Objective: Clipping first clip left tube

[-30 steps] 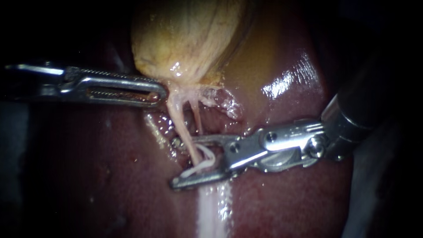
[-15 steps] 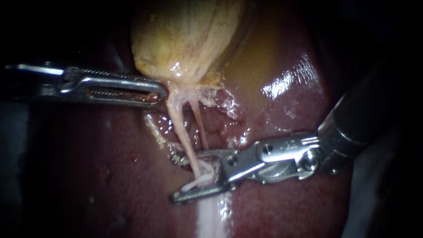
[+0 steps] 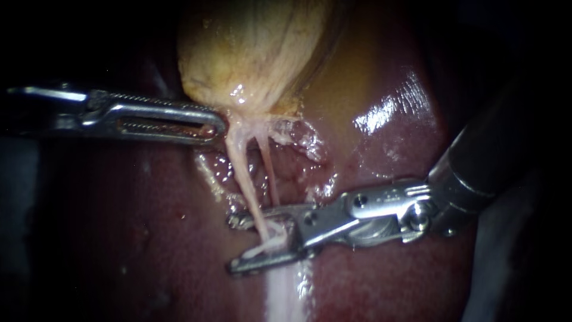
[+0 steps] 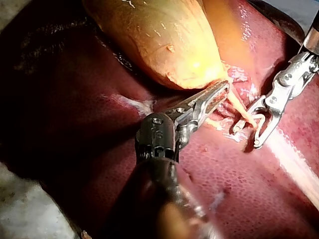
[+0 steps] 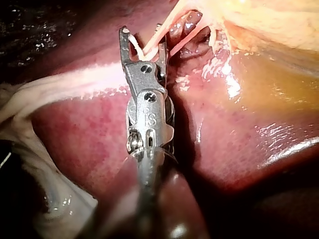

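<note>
The liver [image 3: 381, 280] fills the endoscope view, dark red and wet, with a pale streak running off toward 6 o'clock. The yellow gallbladder [image 3: 256, 48] lies on it at 12 o'clock, narrowing to a neck near the centre.

The right instrument [image 3: 235, 243] enters from 3 o'clock and reaches across to just past the centre, toward 7 o'clock. The left instrument [image 3: 217, 126] comes in from 9 o'clock. Its jaws lie together, pinched on the gallbladder's neck.

2 thin pale tubes leave the neck and run down toward 6 o'clock. The left tube [image 3: 241, 173] is the longer and thicker, and the right tube [image 3: 269, 170] lies just beside it at its 3 o'clock side. The left tube passes straight through the gap of the right instrument's jaws, crossing them at their middle. The right tube ends near the upper jaw.

Those jaws stand apart, yet both bear on a small white clip [image 3: 271, 237] seated between them. The clip is open around the left tube where it crosses.
</note>
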### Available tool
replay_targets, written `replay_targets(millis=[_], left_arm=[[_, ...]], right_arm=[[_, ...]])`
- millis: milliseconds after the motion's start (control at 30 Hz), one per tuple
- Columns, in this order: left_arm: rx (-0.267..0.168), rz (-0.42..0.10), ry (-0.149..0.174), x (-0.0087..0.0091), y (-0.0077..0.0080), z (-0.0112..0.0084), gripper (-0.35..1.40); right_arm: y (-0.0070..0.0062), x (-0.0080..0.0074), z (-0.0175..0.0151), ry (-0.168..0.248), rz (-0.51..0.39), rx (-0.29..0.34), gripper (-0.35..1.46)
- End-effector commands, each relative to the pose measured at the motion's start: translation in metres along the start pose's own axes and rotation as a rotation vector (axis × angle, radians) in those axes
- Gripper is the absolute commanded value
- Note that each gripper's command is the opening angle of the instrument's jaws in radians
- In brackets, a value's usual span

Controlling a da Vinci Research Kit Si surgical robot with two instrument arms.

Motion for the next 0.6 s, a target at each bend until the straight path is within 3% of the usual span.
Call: replay_targets(millis=[33, 100, 600], left_arm=[[0.0, 0.0, 0.0, 0.0, 0.0, 0.0, -0.35], [0.0, 0.0, 0.0, 0.0, 0.0, 0.0, -0.35], [0.0, 0.0, 0.0, 0.0, -0.0001, 0.0, -0.35]], right_arm=[[-0.0001, -0.0001, -0.0001, -0.001, 0.014, 0.009, -0.06], [-0.0002, -0.0002, -0.0003, -0.008, 0.051, 0.018, -0.35], [-0.0002, -0.0002, -0.0003, -0.023, 0.077, 0.018, -0.35]])
